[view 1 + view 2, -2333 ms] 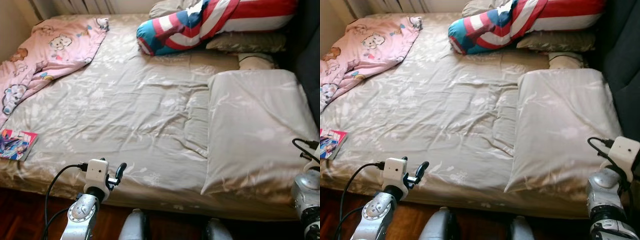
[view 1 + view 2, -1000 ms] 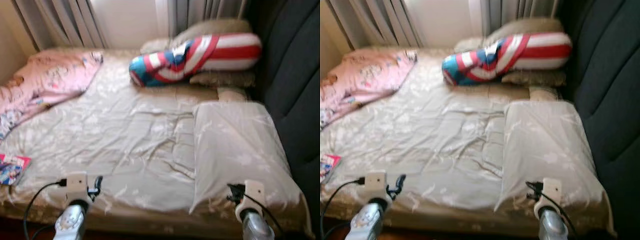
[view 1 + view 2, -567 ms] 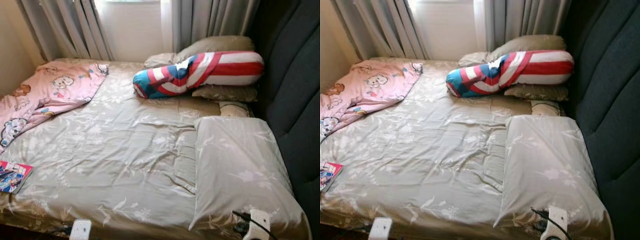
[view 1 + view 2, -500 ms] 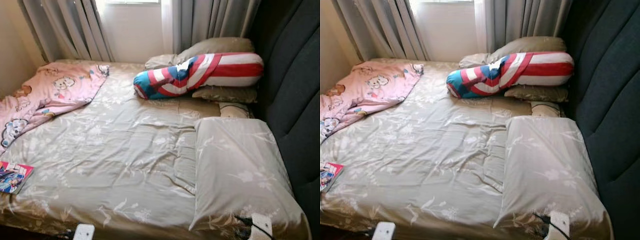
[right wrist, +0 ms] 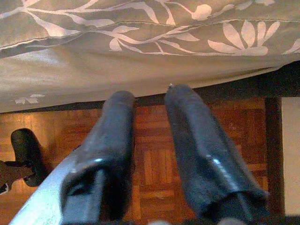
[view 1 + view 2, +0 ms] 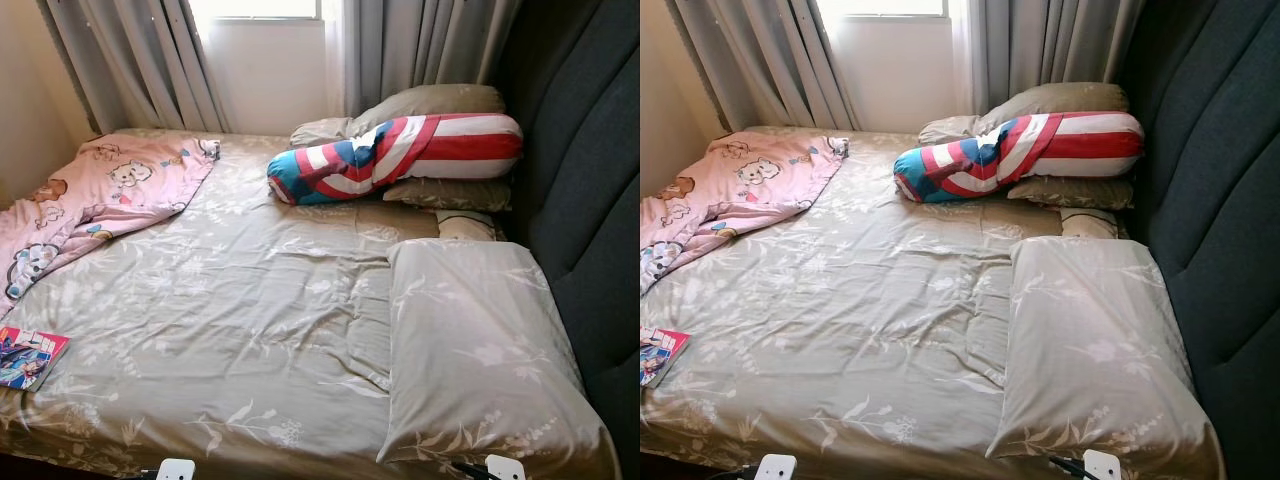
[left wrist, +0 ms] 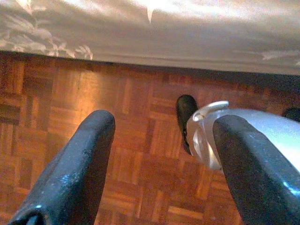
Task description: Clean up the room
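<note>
No legible text, brand or number anywhere. Magazine (image 6: 30, 357) at bed (image 6: 250, 330) edge has a colourful cover w/ lettering too small to read. Pink blanket (image 6: 110, 190) carries cartoon prints, no readable words. Striped pillow (image 6: 400, 155): star & stripes only, no letters.

Beige sheet (image 6: 250, 310) with pale leaf sprigs; the pillow (image 6: 480, 350) matches. Pink blanket (image 6: 100, 195) with cartoon animals. Red, white and blue striped bolster (image 6: 400, 155). Grey curtains (image 6: 130, 60), dark blue headboard (image 6: 590, 180), reddish parquet floor (image 7: 140, 140).
</note>
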You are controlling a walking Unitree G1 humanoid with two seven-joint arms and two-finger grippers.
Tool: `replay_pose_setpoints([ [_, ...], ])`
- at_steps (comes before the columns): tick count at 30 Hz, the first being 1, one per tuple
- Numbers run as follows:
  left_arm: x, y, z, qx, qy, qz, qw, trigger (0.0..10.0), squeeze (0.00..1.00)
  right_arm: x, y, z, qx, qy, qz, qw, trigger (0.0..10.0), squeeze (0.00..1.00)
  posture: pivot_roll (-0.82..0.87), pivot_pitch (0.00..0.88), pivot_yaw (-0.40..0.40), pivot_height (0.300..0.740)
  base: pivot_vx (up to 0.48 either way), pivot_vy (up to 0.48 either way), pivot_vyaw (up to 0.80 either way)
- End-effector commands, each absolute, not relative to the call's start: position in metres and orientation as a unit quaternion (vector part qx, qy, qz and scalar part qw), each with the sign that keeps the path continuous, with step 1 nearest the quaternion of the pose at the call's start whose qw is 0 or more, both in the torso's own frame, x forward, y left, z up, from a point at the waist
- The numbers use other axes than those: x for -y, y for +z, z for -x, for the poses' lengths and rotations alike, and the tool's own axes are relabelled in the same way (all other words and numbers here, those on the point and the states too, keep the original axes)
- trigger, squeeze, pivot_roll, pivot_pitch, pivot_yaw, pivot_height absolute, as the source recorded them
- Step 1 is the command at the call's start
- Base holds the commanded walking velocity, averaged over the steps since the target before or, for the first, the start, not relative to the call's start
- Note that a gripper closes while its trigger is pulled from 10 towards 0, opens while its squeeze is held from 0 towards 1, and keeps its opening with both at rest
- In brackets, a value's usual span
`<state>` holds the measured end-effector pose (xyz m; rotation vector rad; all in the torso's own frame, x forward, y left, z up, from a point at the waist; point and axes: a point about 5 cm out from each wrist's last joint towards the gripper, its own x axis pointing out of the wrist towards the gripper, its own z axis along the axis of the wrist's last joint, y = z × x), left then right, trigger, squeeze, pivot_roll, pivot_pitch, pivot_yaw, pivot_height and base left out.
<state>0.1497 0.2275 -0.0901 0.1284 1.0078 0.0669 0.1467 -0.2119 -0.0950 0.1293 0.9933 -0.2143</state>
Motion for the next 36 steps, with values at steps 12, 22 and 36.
replay_pose_setpoints([
  [12, -0.228, -0.097, -0.133, -0.507, 0.048, -0.05, 0.859, 10.0, 0.0, 0.205, -0.092, -0.159, -0.467, -0.076, -0.049, 0.879, 10.0, 1.0, -0.05, 0.0, 0.004, 0.74, 0.0, 0.0, 0.0],
  [22, -0.227, -0.092, -0.146, -0.483, 0.05, -0.036, 0.874, 10.0, 0.0, 0.192, -0.091, -0.166, -0.471, -0.048, -0.051, 0.88, 10.0, 0.0, -0.04, 0.028, -0.001, 0.74, 0.0, 0.0, 0.0],
  [36, -0.231, -0.095, -0.136, -0.504, 0.054, -0.032, 0.861, 10.0, 0.0, 0.187, -0.092, -0.166, -0.477, -0.034, -0.046, 0.877, 10.0, 0.0, -0.03, 0.069, -0.008, 0.74, 0.0, 0.065, 0.0],
])
